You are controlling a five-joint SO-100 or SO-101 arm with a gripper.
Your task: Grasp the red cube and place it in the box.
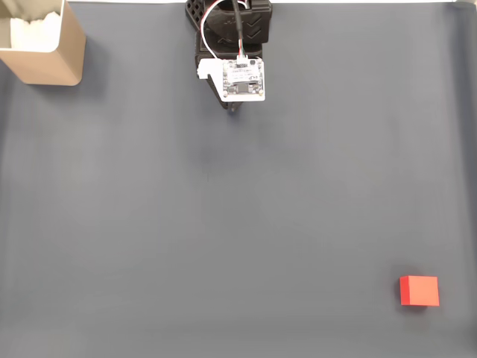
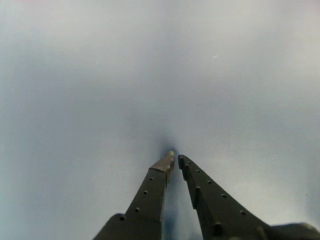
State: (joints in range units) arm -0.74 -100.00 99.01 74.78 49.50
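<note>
Closest to you in the wrist view are the two dark fingers (image 2: 150,192) of the claw (image 2: 176,157), rising from the bottom edge with small holes along them. Their tips are drawn almost together with only a thin gap left, and nothing sits between them. Beyond the tips you see bare grey counter (image 2: 100,90), with a faint dark shadow right at the tips.

In the fixed view, looking down from above, your arm (image 1: 231,33) sits at the top middle of the counter (image 1: 223,224), folded in close to its base, with a white circuit board (image 1: 243,79) on top and wires running up from it. The claw itself is hidden under the arm there.

The red cube (image 1: 419,291) lies near the bottom right corner of that view, resting flat on the counter, well apart from the arm. The box (image 1: 41,41), tan cardboard with a pale inside, stands in the top left corner, far from the cube.
</note>
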